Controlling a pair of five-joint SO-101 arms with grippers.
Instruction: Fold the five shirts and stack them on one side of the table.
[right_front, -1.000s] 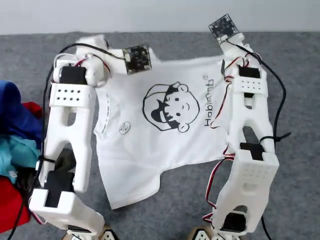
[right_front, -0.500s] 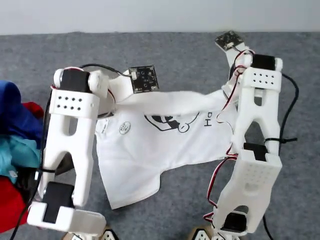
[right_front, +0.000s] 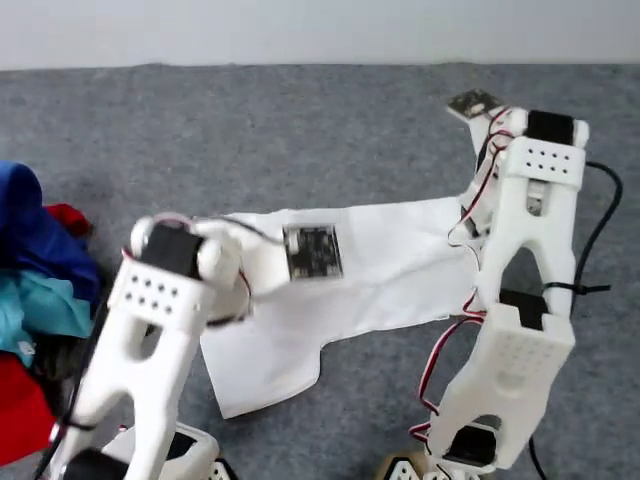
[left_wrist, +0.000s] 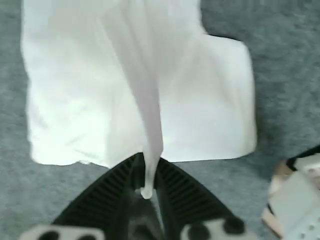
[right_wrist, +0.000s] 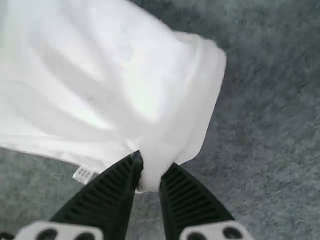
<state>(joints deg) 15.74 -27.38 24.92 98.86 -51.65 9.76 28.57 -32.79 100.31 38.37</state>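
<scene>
Shirt (right_front: 390, 262), white, sits doubled over on the grey table (right_front: 300, 130) between the arms. Coloured clothes (right_front: 30, 280) are heaped at the near left edge. Left gripper (left_wrist: 146, 172) is clenched on a pinched shirt fold. Farther back, right gripper (right_wrist: 150, 175) is clamped on the bunched shirt edge.

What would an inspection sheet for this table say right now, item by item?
Surface: table covered in grey carpet.
Job's things: white shirt partly folded in the middle; pile of blue, teal and red shirts at one side edge.
Clutter: nothing seen.
Claws: left claw and right claw each shut on the white shirt's edge.
Cables: wires run loosely along an arm, above the white shirt.
Surroundings: pale wall beyond the far edge.
</scene>
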